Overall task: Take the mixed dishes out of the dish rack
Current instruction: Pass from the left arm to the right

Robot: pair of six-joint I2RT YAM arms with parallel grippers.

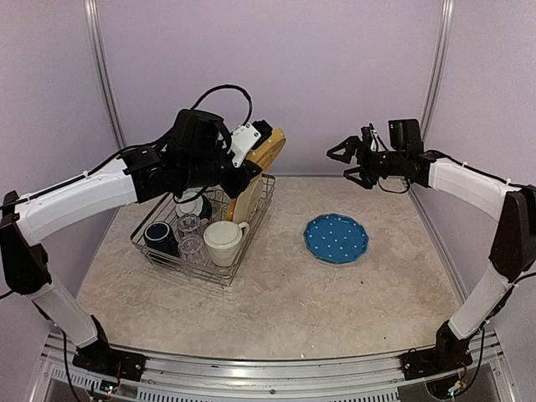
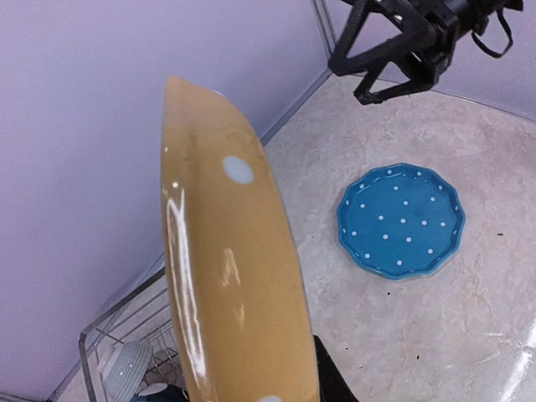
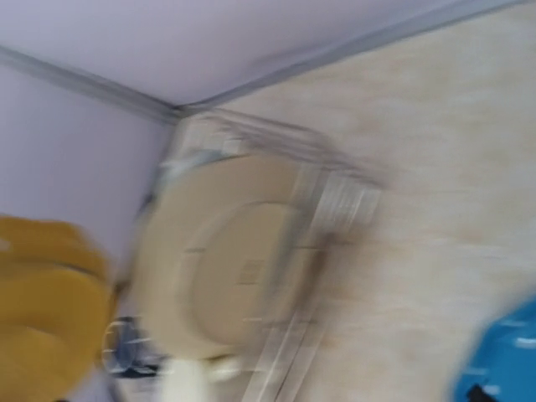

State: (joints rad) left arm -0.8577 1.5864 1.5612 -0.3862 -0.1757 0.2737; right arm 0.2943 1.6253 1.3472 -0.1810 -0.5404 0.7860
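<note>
- The yellow plate (image 1: 270, 149) is held on edge above the far right corner of the rack (image 1: 251, 224), upper centre-left in the overhead view. The left end effector (image 1: 261, 138) is clamped on its rim.
- The rack sits left of centre on the bench (image 1: 285, 310).
- A cream plate (image 1: 243, 201) stands along the rack's right side, with a cream mug (image 1: 223, 243) at the near right corner.
- A navy mug (image 1: 159, 236) is at the rack's near left, with two glasses (image 1: 190, 234) between the mugs. A bowl (image 1: 194, 203) is half hidden under the left arm.
- A blue plate (image 1: 336, 238) lies flat on the bench, right of centre and apart from the rack.
- The right end effector (image 1: 347, 164) hovers at upper right, beyond the blue plate, fingers apart and holding nothing.
- The right wrist view is badly blurred.
</note>
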